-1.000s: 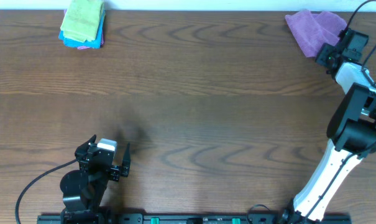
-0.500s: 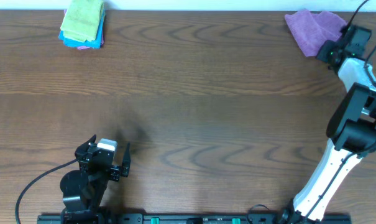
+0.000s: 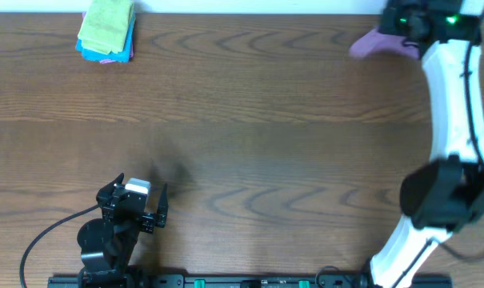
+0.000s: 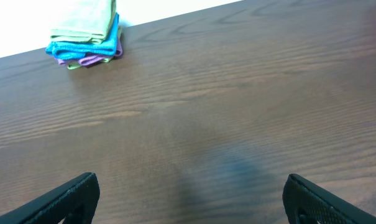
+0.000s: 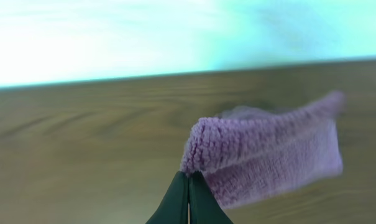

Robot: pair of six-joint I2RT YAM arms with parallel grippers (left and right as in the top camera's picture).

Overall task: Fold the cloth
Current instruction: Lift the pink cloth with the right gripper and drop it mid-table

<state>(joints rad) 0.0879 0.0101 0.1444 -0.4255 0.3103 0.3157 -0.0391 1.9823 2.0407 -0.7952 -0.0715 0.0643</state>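
The purple cloth (image 3: 371,42) hangs bunched above the table's far right corner, lifted off the wood. My right gripper (image 3: 407,28) is shut on it. In the right wrist view the closed fingertips (image 5: 189,176) pinch a folded edge of the cloth (image 5: 268,155), which trails off to the right; the view is blurred. My left gripper (image 3: 142,190) sits low at the front left, far from the cloth. It is open, its two fingers (image 4: 69,200) spread wide over bare wood with nothing between them.
A stack of folded cloths, green on top of blue and purple (image 3: 107,30) (image 4: 85,40), lies at the far left corner. The wooden table (image 3: 250,136) ends at a white wall behind. The right arm's white links reach along the right side.
My right gripper has shut on the purple cloth and raised it off the table, swinging left and toward the far edge. The left arm has not moved.
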